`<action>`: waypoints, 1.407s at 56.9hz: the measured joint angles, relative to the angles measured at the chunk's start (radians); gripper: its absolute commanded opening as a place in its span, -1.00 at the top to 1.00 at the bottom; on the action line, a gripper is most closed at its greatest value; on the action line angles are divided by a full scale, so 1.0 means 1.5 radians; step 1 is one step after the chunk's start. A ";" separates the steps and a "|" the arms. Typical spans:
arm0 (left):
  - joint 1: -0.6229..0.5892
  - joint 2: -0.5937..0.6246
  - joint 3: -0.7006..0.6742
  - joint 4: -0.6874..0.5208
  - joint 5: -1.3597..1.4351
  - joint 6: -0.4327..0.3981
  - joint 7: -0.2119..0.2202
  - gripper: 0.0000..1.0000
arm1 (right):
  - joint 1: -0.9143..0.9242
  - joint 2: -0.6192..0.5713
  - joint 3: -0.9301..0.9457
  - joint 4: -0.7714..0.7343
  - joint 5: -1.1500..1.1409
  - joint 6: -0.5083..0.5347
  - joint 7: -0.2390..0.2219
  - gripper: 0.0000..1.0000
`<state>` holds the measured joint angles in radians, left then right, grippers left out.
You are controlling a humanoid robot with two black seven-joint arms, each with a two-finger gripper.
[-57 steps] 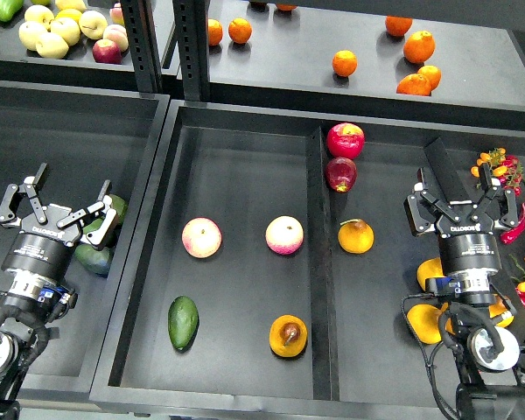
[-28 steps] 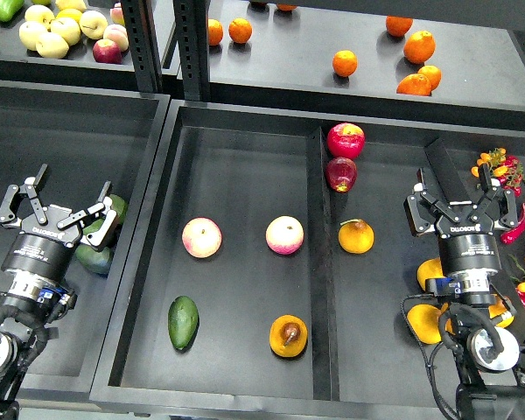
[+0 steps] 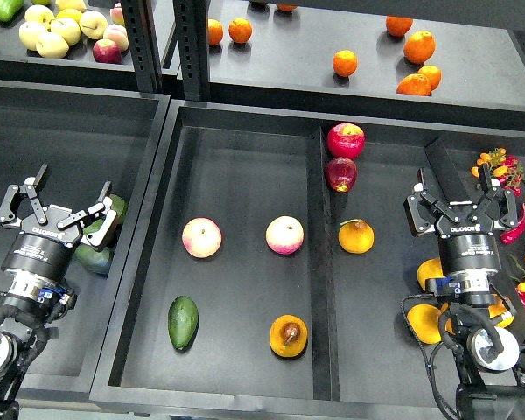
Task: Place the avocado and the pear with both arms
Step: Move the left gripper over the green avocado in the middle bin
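Nothing has moved since the earlier frames: both arms hang idle. Left gripper [image 3: 63, 201] gapes wide, empty, over the left bin. Avocado [image 3: 183, 322] lies by the front-left corner of the middle tray [image 3: 245, 153], pear [image 3: 289, 336] near its front-right corner. Right gripper [image 3: 463, 197] looks parted, empty, over the right compartment. Both fruits seem yet to be placed; grasping them is probably next

Bright, even overhead light; sharp focus, soft short shadows.
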<state>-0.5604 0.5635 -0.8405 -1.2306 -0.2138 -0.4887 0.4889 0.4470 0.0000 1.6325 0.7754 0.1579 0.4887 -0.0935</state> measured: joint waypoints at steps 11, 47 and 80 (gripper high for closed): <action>-0.134 0.051 0.210 0.019 0.076 0.000 0.000 -0.99 | 0.002 0.000 0.000 -0.005 0.003 0.000 0.000 -0.99; -0.217 -0.110 0.446 0.085 0.418 0.000 0.000 -0.99 | -0.005 -0.014 0.000 0.000 0.003 0.000 0.000 -0.99; -0.218 -0.190 0.462 0.217 0.532 0.000 0.000 -0.99 | -0.006 -0.006 -0.001 0.012 0.004 0.000 0.000 -0.99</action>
<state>-0.8871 0.2788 -0.1481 -0.9057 0.5841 -0.4887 0.4886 0.4387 -0.0095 1.6306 0.7928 0.1637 0.4887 -0.0936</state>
